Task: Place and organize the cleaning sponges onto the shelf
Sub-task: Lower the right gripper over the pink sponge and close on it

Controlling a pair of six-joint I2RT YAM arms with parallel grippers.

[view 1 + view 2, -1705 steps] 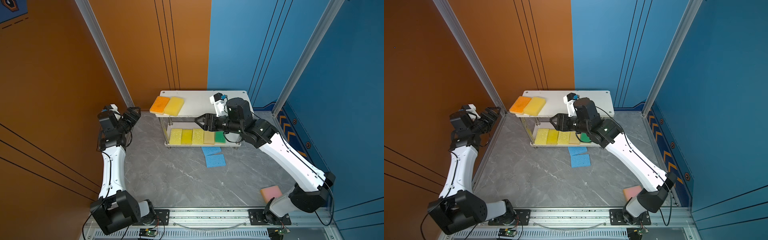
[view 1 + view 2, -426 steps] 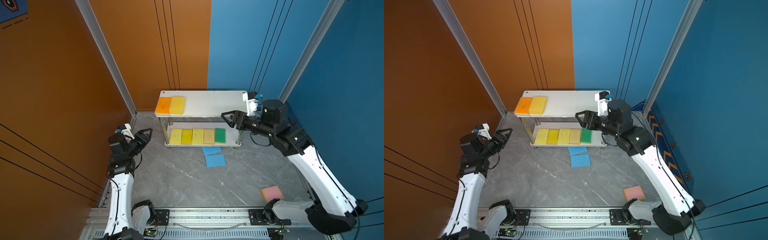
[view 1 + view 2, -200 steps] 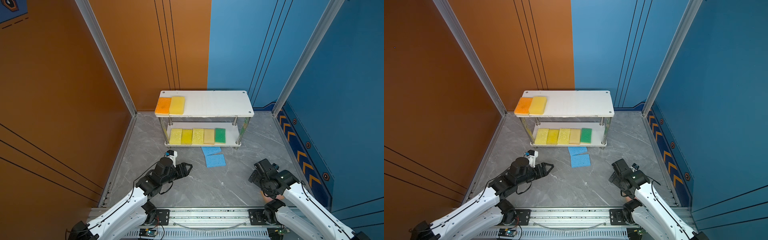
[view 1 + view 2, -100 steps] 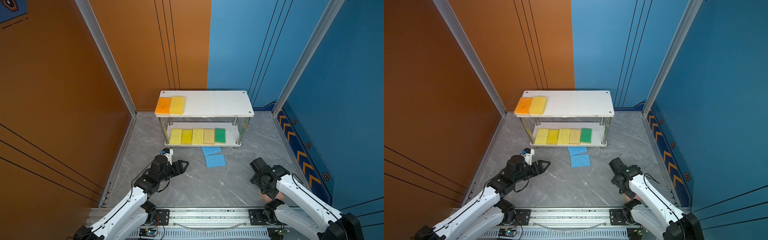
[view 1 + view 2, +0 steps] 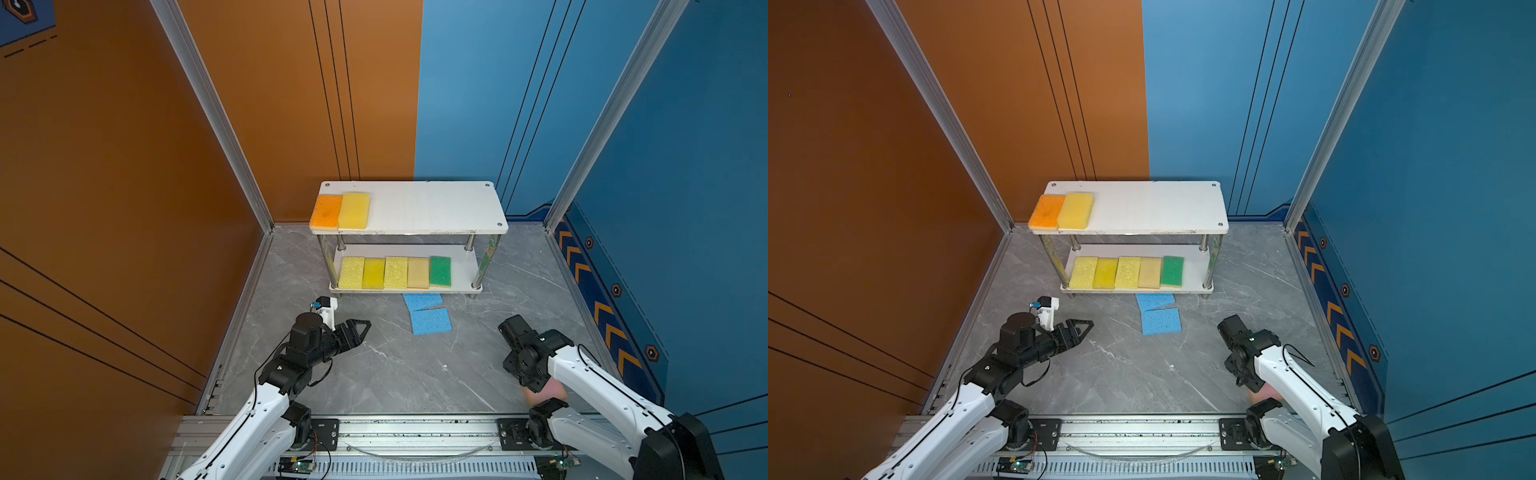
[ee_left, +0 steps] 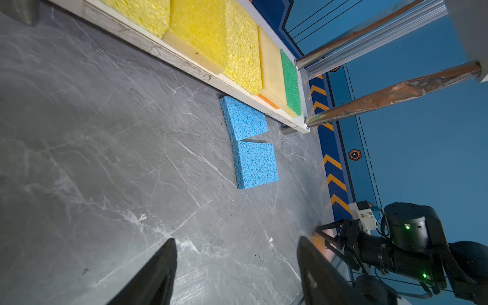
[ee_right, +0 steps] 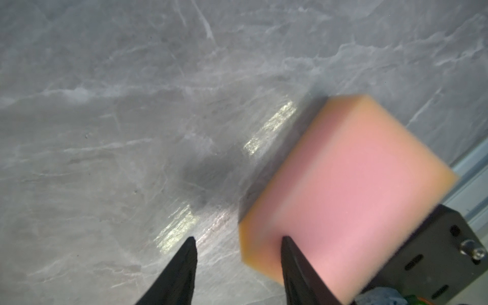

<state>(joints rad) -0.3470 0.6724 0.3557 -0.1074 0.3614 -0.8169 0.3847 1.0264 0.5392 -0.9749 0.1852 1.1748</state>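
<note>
Right wrist view shows the pink sponge (image 7: pixel 351 184) lying on the grey marbled floor (image 7: pixel 132 118), a bit blurred. The right gripper (image 7: pixel 237 239) is low at its corner with the jaws apart. One finger crosses the sponge's edge and the other is over bare floor, so nothing is clamped. In both top views the right arm (image 5: pixel 602 386) mostly hides that sponge. The left gripper (image 5: pixel 361 330) hangs open and empty, low over the floor. It points toward two light blue sponges (image 5: pixel 430 321) that lie touching, just in front of the shelf (image 5: pixel 436 208). The lower board carries a row of five sponges (image 5: pixel 395 272) (three yellow, one beige, one green). An orange sponge (image 5: pixel 326 212) and a yellow sponge (image 5: pixel 354 210) sit side by side at the top board's left end.
</note>
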